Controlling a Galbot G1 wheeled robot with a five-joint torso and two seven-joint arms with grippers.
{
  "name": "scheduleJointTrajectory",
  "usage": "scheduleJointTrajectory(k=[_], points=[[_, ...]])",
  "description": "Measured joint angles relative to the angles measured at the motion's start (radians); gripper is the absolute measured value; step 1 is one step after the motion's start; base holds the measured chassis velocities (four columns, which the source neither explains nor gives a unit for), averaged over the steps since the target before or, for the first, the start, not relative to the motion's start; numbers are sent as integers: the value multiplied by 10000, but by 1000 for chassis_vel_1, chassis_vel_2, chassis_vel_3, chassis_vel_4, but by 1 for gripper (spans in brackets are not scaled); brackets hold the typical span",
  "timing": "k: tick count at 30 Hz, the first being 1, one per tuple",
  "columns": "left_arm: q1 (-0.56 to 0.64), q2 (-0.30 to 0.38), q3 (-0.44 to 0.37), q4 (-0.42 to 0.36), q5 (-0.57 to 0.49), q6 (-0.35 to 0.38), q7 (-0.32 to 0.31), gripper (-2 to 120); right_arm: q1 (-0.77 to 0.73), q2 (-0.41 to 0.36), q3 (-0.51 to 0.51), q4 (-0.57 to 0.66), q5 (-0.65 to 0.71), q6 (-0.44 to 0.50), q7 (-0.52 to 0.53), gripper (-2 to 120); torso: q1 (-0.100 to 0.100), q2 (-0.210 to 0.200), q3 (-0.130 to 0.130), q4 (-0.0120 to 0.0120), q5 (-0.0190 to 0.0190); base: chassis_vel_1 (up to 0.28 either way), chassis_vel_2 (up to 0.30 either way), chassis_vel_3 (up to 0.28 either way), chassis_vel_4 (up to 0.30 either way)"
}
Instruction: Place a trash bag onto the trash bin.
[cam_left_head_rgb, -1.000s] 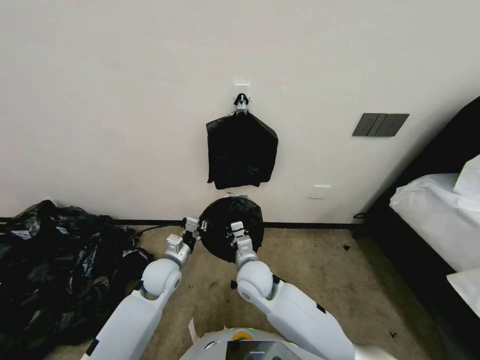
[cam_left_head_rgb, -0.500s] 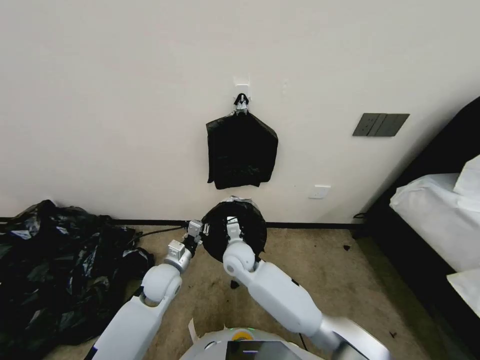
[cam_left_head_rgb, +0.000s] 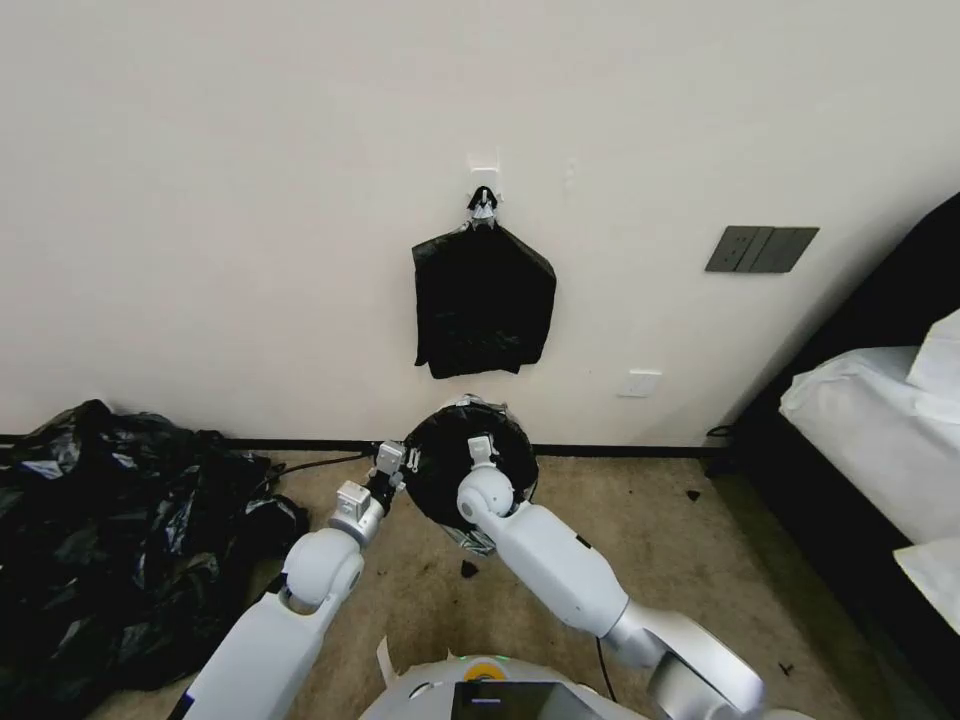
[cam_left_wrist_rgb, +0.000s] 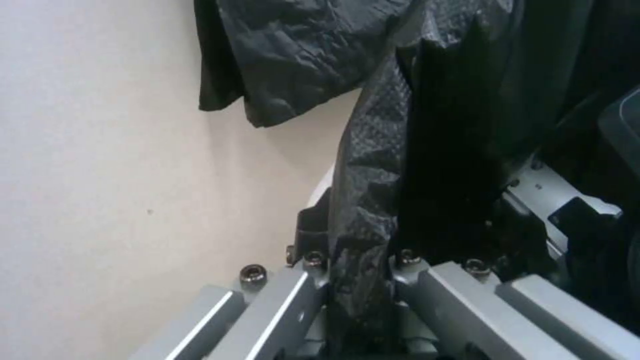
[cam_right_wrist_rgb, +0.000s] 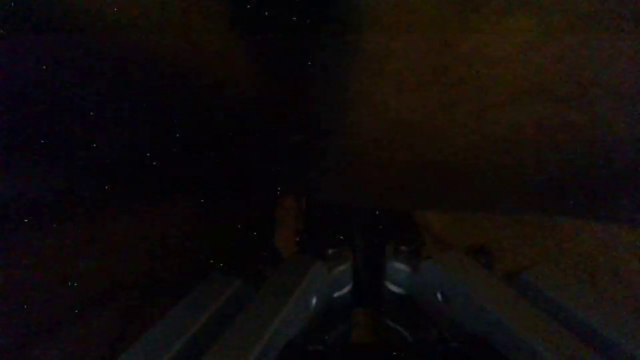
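Your trash bag (cam_left_head_rgb: 455, 470) already covers the trash bin's (cam_left_head_rgb: 478, 541) mouth; left gripper (cam_left_head_rgb: 393, 462) pinches its 9 o'clock edge, right gripper (cam_left_head_rgb: 481, 447) inside, jaws unclear; seating remains.

Cream wall (cam_left_head_rgb: 250, 200), tan carpet (cam_left_head_rgb: 640, 540), white-sheeted bed (cam_left_head_rgb: 870, 430) at right

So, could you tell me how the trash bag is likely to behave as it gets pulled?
Probably floppy: the trash bag crumples into folds where the left gripper pinches it. Likely very light, since it drapes thinly. Its glossy film may slip.
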Motion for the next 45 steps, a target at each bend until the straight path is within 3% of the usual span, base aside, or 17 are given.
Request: scheduleJointTrajectory(k=[9, 18, 29, 45], points=[[-32, -1, -26, 11, 5, 6, 0, 1, -197, -122, -168, 433, -310, -367, 1, 0, 1, 0, -1, 0, 0, 0, 0, 0, 0], [19, -73, 4, 80, 51, 19, -3, 1, -329, -63, -918, 1042, -1439, 54, -577, 0, 0, 0, -1, 1, 0, 0, 0, 0, 0], [180, -58, 46, -109, 129, 29, 17, 1, 336, 308, -480, -479, -706, -202, -541, 0, 0, 0, -1, 1, 0, 0, 0, 0, 0], [76, -36, 5, -23, 81, 42, 59, 1, 106, -73, -412, -70, -1114, -359, -405, 0, 0, 0, -1, 0, 1, 0, 0, 0, 0]])
